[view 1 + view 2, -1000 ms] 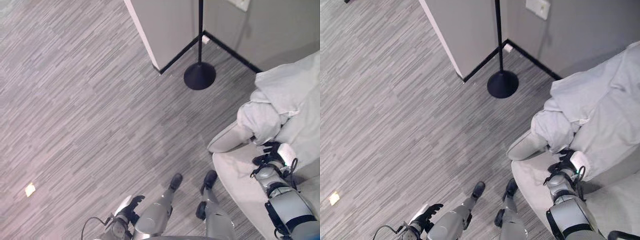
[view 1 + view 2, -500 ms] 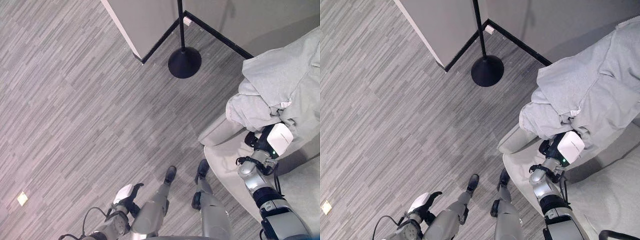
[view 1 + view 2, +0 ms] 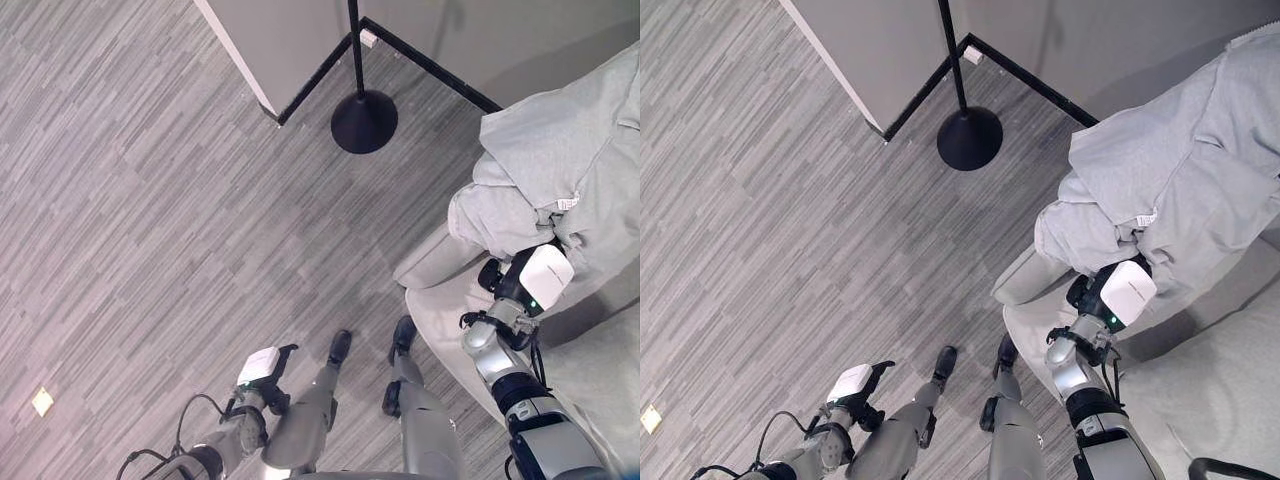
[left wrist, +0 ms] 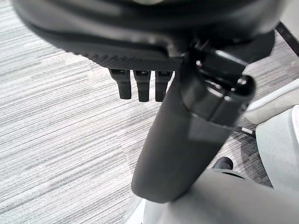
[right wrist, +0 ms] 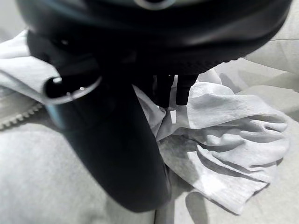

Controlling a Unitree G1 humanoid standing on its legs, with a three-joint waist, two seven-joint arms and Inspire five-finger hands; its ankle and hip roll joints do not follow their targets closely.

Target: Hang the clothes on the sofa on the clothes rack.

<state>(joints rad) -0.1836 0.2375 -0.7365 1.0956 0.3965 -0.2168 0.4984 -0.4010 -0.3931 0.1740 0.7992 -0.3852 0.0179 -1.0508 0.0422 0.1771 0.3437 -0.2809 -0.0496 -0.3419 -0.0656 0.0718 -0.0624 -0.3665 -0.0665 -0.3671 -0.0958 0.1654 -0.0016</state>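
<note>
A light grey garment [image 3: 560, 170] lies heaped over the back and arm of a pale sofa [image 3: 450, 330] at the right. My right hand [image 3: 492, 275] is at its lower edge. In the right wrist view its fingers [image 5: 164, 91] are straight, with their tips against the crumpled cloth [image 5: 224, 135], and the thumb is stretched out beside them. The clothes rack shows as a black round base [image 3: 364, 121] with a thin pole [image 3: 353, 40], on the floor beyond the sofa arm. My left hand [image 3: 272, 398] hangs low by my side with straight fingers [image 4: 140, 86] and nothing in it.
A wall corner with dark skirting [image 3: 300, 95] juts out just left of the rack base. Grey striped floor [image 3: 150, 200] spreads to the left. A small light patch [image 3: 42, 401] lies on it at the lower left.
The camera has shifted. My right hand has reached further in under the garment's edge, and the arm has turned. My left hand has shifted.
</note>
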